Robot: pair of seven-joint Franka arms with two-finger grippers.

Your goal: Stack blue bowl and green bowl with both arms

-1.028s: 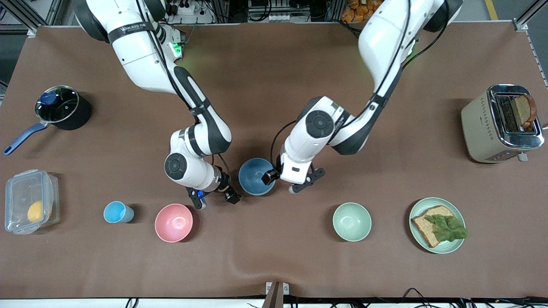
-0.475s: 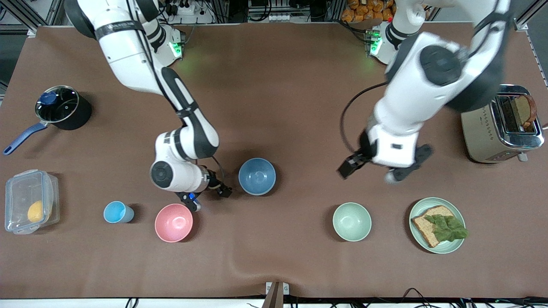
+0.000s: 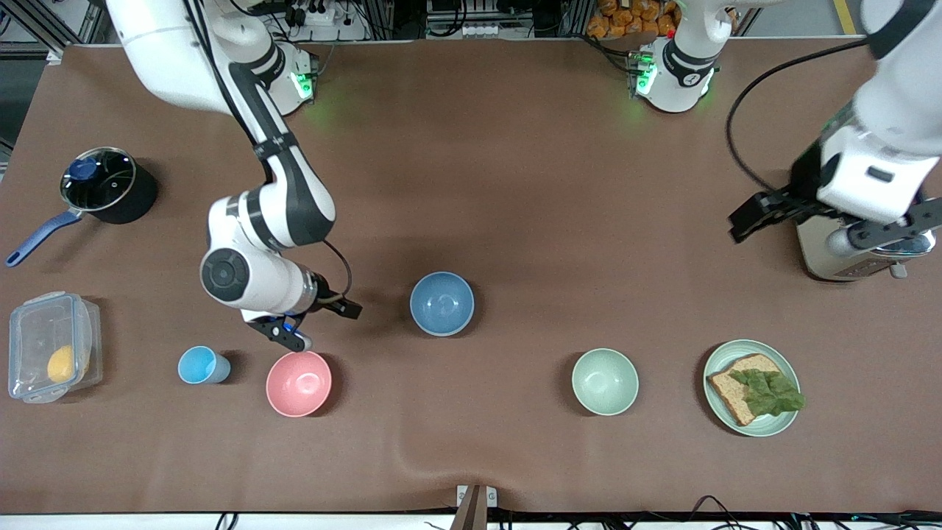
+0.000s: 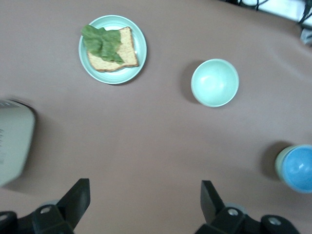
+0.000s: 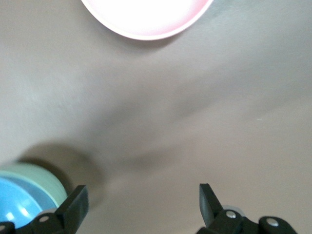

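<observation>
The blue bowl stands mid-table, nested in the green bowl, whose rim shows round it in the left wrist view and the right wrist view. The blue bowl also shows in the left wrist view and the right wrist view. My left gripper is open and empty, up in the air beside the toaster; its fingers frame bare table. My right gripper is open and empty, well above the table near the pink bowl.
A paler mint-green bowl and a plate with bread and lettuce stand toward the left arm's end. A light-blue cup, a clear box holding a lemon, and a black pot stand toward the right arm's end.
The left gripper let go at the blue bowl's rim, rose and swung away to the toaster. The right gripper drew away from the blue bowl toward the pink bowl. The bowls stayed put.
</observation>
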